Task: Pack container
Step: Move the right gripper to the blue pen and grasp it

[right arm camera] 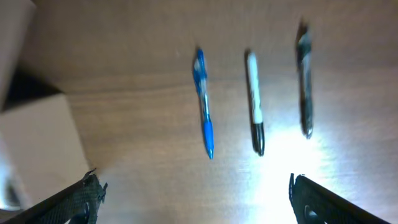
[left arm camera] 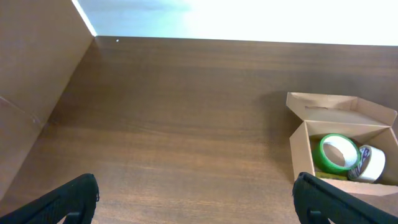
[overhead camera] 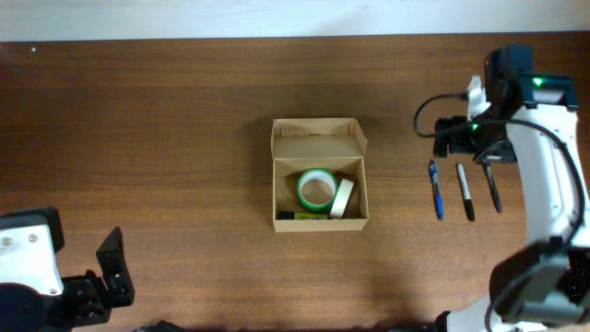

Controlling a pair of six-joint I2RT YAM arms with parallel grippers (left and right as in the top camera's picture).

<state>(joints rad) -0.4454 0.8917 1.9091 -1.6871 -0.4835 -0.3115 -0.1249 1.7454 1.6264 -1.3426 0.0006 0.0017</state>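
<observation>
the container (overhead camera: 315, 148) stands about in the middle of the table (overhead camera: 166, 138), a little toward the right side. it is open, and its lid flap is folded back on the far side. inside it, a green tape roll (overhead camera: 300, 191) lies flat, and a white tape roll (overhead camera: 342, 197) stands tilted just beside it, touching it and standing clear of the right wall. along the near wall there is a dark thing with some yellow (overhead camera: 297, 216); what it is, i cannot tell.

to the right of the container, well apart from it, three writing things lie side by side on the wood, not touching each other: a blue pen (overhead camera: 435, 190), then a marker (overhead camera: 466, 192) with white body and black cap, then a dark pen (overhead camera: 493, 189).

the right gripper (right arm camera: 196, 199) hangs above the far ends of these three. its fingers are spread wide and nothing is between them. in the right wrist view, which is somewhat blurred, a corner of the container shows at the left edge.

the left gripper (left arm camera: 196, 205) is at the near left corner of the table, well apart from the container. its fingers are also spread wide, with only bare wood between them.
</observation>
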